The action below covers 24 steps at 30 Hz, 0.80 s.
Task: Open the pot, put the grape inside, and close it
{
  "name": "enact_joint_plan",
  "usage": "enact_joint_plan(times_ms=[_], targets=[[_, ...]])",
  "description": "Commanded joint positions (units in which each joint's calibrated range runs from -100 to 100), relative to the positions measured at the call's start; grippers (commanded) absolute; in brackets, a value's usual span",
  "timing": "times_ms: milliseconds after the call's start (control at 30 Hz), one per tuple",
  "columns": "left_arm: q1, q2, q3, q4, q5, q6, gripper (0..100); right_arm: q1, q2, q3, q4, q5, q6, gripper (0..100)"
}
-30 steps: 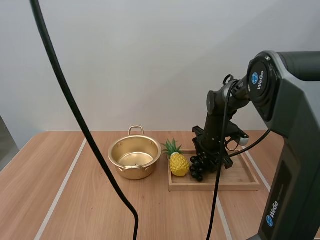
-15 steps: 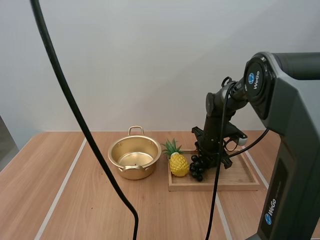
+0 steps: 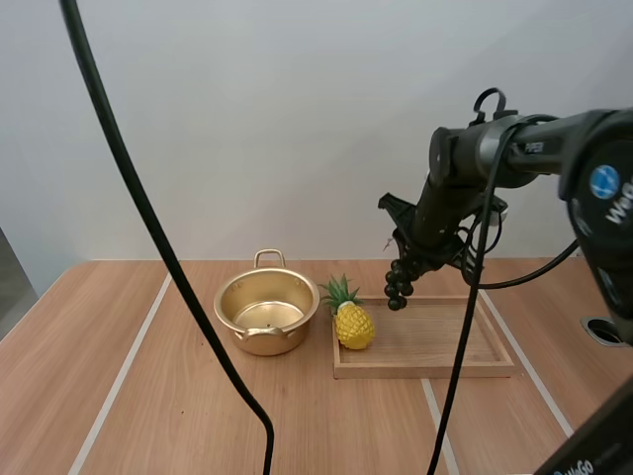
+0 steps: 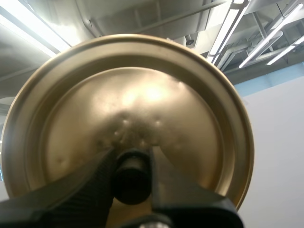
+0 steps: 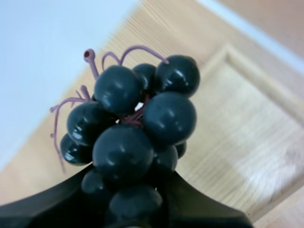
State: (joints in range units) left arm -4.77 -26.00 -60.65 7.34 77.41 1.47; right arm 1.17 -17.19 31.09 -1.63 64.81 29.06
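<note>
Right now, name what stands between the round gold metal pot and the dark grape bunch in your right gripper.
In the high view, a yellow toy pineapple stands on the wooden tray's left end.

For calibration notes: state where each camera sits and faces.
High view: behind and above the bases, looking down over table; right arm, right gripper holding grapes above tray.
Left wrist view: on left arm, tilted upward; left gripper shut on lid.
Right wrist view: on right arm, facing down; fingers around grapes, tray beyond.
High and right wrist views share grapes, tray.

Lab: robot arm (image 3: 524, 148), wooden table (image 3: 59, 356).
</note>
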Motion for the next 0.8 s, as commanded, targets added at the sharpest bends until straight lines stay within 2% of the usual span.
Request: enact_joint_plan(times_ms=[0, 400, 600, 767], targets=[[-0.06, -0.06, -0.33, 0.7, -2.03, -0.57, 0, -0.22, -7.97, -0.09, -0.6, -1.79, -4.94, 0], [-0.06, -0.06, -0.33, 0.7, -2.03, -0.57, 0, -0.22, -35.88, -0.09, 0.2, -10.45, -22.1, 0], [-0.06, -0.06, -0.33, 0.7, -2.03, -0.57, 0, -0.22, -43.14, -0.09, 10.44, -15.78, -39.39, 0], [-0.06, -0.06, -0.33, 0.7, -2.03, -0.57, 0, -0.22, -43.35, -0.09, 23.49, -14.05, -55.85, 0]])
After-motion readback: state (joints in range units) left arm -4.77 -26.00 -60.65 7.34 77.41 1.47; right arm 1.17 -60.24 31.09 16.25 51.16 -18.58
